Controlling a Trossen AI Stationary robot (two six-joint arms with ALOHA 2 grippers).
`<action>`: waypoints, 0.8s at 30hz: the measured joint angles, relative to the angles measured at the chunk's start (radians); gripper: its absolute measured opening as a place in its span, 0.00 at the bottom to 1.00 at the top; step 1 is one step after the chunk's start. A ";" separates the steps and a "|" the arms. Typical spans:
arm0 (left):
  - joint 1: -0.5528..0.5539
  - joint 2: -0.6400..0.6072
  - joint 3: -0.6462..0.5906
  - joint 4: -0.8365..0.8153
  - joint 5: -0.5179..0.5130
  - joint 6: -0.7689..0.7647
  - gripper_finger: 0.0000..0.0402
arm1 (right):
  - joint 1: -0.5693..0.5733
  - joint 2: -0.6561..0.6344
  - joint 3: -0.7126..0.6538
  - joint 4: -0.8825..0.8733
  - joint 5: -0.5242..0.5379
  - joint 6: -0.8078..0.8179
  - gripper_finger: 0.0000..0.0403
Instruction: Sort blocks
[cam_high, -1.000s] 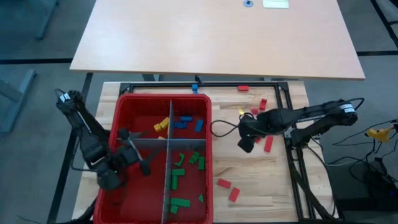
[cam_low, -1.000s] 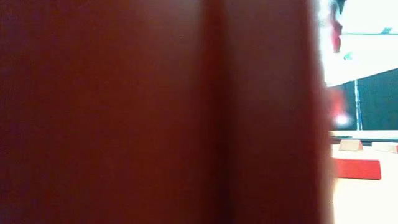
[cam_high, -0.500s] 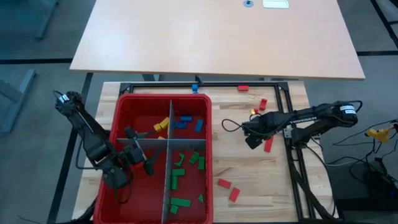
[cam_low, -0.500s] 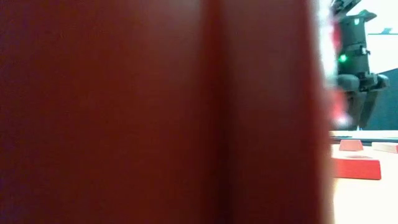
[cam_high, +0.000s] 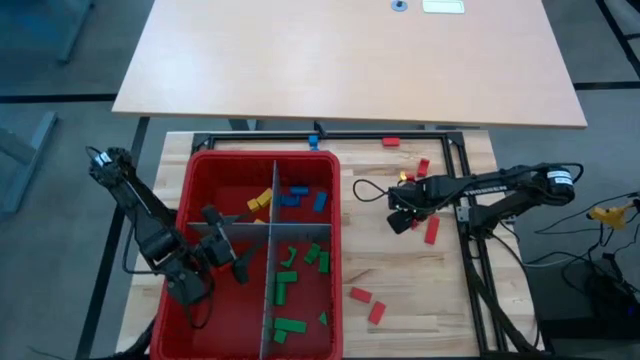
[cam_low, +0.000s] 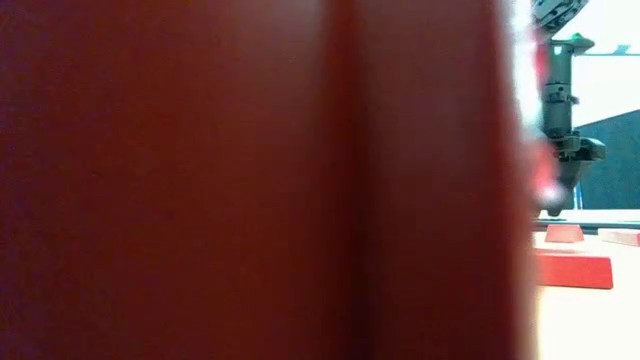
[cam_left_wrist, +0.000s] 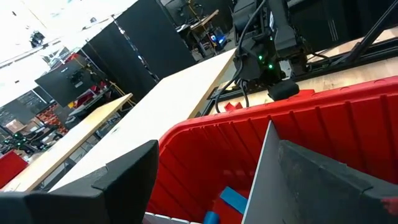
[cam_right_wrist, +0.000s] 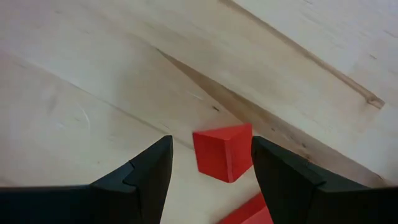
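A red bin (cam_high: 200, 165) with grey dividers holds yellow (cam_high: 260, 200), blue (cam_high: 297, 195) and green blocks (cam_high: 288, 280) in separate compartments. Loose red blocks (cam_high: 432, 232) lie on the wooden table to its right. My right gripper (cam_high: 400, 218) is open, low over the table, fingers pointing down. In its wrist view a red block (cam_right_wrist: 224, 152) lies flat between the fingers (cam_right_wrist: 149, 174), with a gap on each side. My left gripper (cam_high: 225, 243) hangs open over the bin's near-left compartment, with nothing between its fingers.
More red blocks lie near the table's front (cam_high: 360, 296) (cam_high: 377, 312) and far right (cam_high: 423, 167) (cam_high: 391, 142), with a yellow one (cam_high: 405, 178). A black frame rail (cam_high: 465, 240) runs along the right. The bin wall (cam_low: 250, 180) fills most of the low view.
My right gripper has moved a little toward the table's far edge and come down toward the table, and now stands over a red block.
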 joint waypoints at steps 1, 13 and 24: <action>0.000 0.000 0.000 0.000 0.000 0.000 0.78 | 0.000 0.003 0.000 0.000 -0.001 0.000 0.50; 0.000 0.000 0.000 0.002 0.000 0.000 0.78 | -0.001 0.155 -0.002 0.000 -0.030 -0.029 0.50; 0.000 0.000 0.000 0.011 0.001 0.000 0.78 | -0.012 0.231 0.006 0.016 -0.078 -0.095 0.40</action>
